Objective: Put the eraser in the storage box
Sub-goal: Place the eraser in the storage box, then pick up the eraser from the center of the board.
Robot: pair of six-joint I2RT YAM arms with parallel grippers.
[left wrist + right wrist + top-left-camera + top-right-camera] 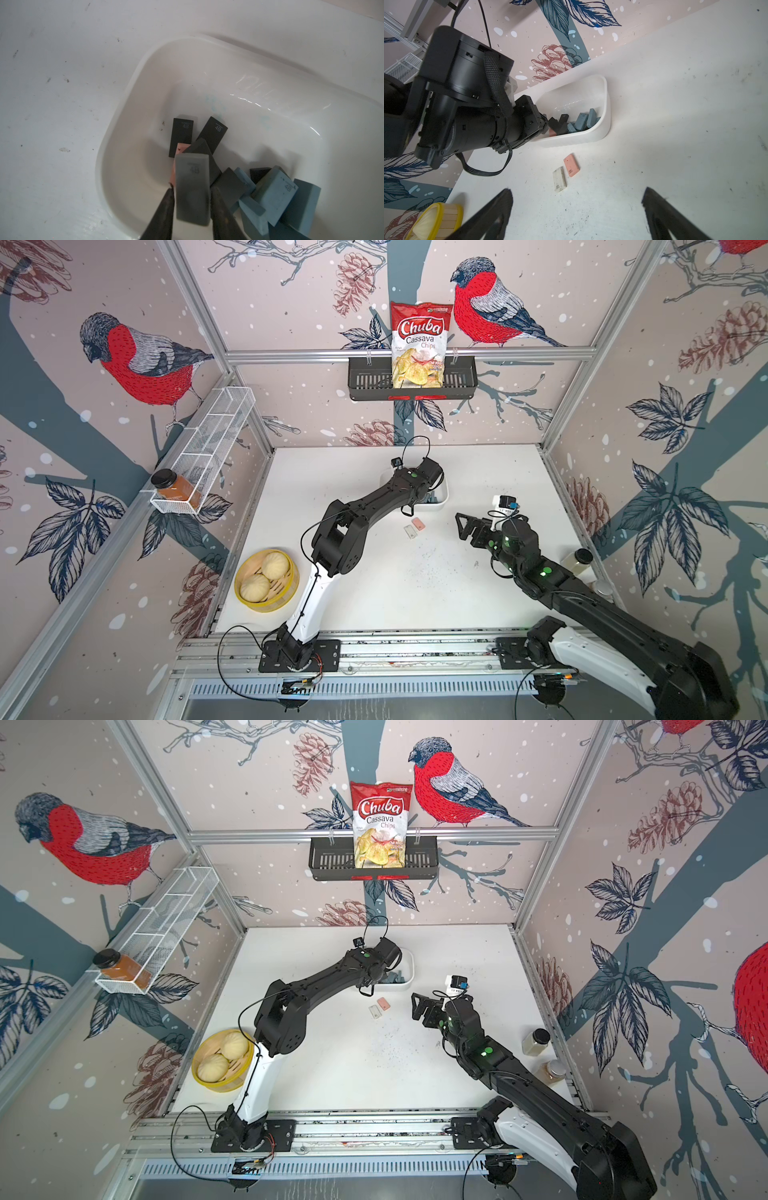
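The storage box (pixel 145 93) is a white tub at the back of the table, seen in both top views (pixel 444 498) (pixel 409 969). Several black, grey, blue and pink erasers lie in it. Over it, my left gripper (pixel 193 187) has a blurred grey "4B" eraser (pixel 192 199) between its fingers, which stand slightly open with a thin gap on one side. A pink eraser (pixel 418 523) (pixel 571 165) and a white eraser (pixel 409 532) (pixel 560 179) lie on the table just in front of the box. My right gripper (pixel 577 193) (pixel 461 526) hovers to their right, wide open and holding nothing.
A yellow steamer (pixel 249 601) holding two buns sits at the front left beside the left arm's base. Two jars (pixel 536 1042) (pixel 550 1073) stand by the right wall. A black basket (pixel 365 381) with a chips bag and a white wire rack (pixel 208 439) hang on the walls.
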